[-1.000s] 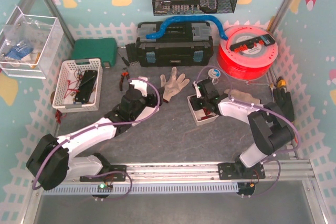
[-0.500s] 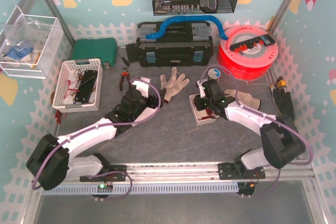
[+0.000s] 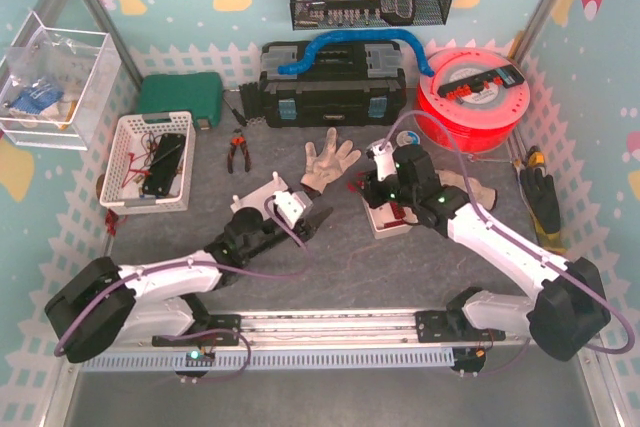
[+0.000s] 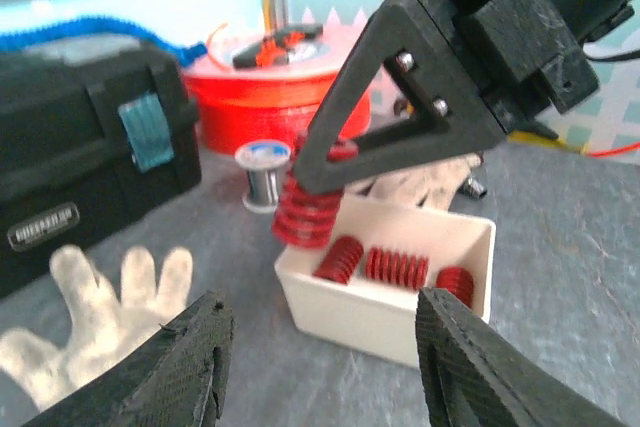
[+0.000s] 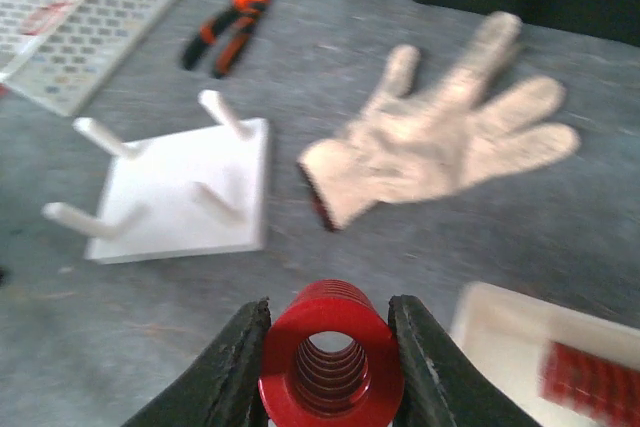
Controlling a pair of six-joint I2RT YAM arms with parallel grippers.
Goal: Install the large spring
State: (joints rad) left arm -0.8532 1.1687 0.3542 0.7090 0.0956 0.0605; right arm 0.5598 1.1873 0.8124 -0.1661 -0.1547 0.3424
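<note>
Grey desk [image 3: 330, 257], pastel walls with a white picket fence printed all round, and a black toolbox [image 3: 333, 85] and red spool [image 3: 470, 97] parked along the top of the overhead view.

The spring [image 5: 330, 367] is pinched from both sides between the fingers of the right hand [image 5: 328, 322]. It's carried just above the left end of the white tray [image 4: 350, 312], where a few more red springs are lying. In the left wrist view it's seen hanging roughly upright, a bit tilted. In the right wrist view it's looked at end-on, bore straight at the lens, so its long axis is reckoned to run across the fingers.

The left hand [image 3: 300, 215] is spread fairly wide, with nothing gripped.

Now the bit that matters. The peg plate [image 5: 185, 192] is laid flat on the desk, pegs up, to the upper left of the spring in the right wrist view. A glove [image 5: 440, 147] is off to the upper right. From overhead, the plate is found left of the right hand and just beside the left hand, partly hidden by that arm. So the plate is closer to the empty hand, not the loaded one. A carry to the left is probably called for, with the bore lined up over a peg. Which peg is meant for this spring can't be told.
</note>
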